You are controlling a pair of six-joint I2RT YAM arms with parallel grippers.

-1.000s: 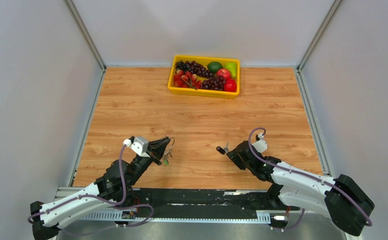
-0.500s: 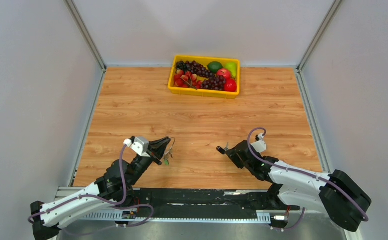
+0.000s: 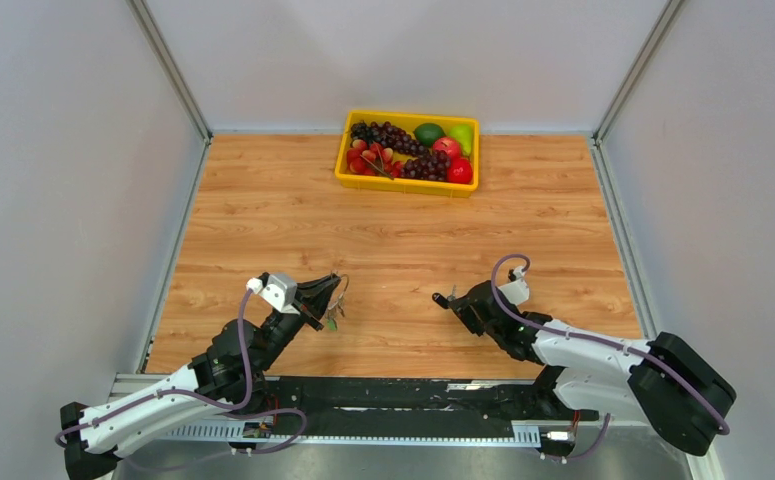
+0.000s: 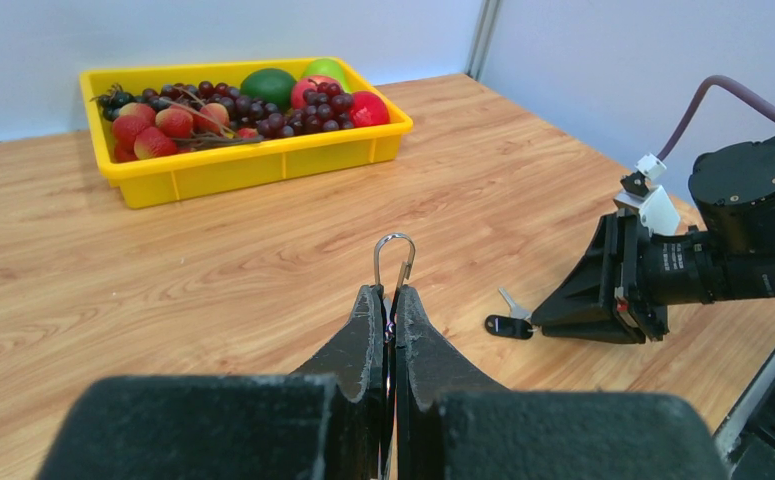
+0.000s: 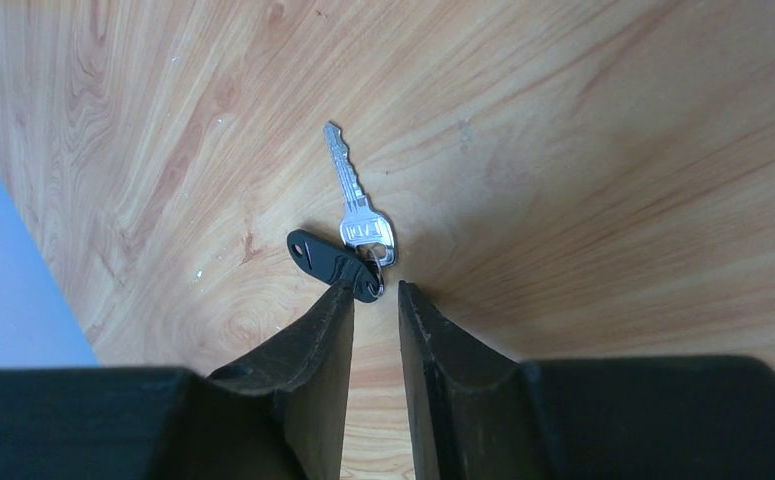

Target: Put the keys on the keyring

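Note:
My left gripper is shut on a silver wire keyring and holds it above the table; the loop pokes out past the fingertips. A green-headed key hangs below it in the top view. A silver key with a black tag lies flat on the wood. My right gripper is low over the table, jaws a narrow gap apart with nothing between them. Its left fingertip touches the black tag. The key also shows in the left wrist view, just ahead of the right gripper.
A yellow tray of fruit stands at the back middle of the wooden table; it also shows in the left wrist view. Grey walls close in the left, right and back sides. A black rail runs along the near edge.
My right gripper has edged a little left and forward, up to the key on the table. The left arm and the keyring have not moved.

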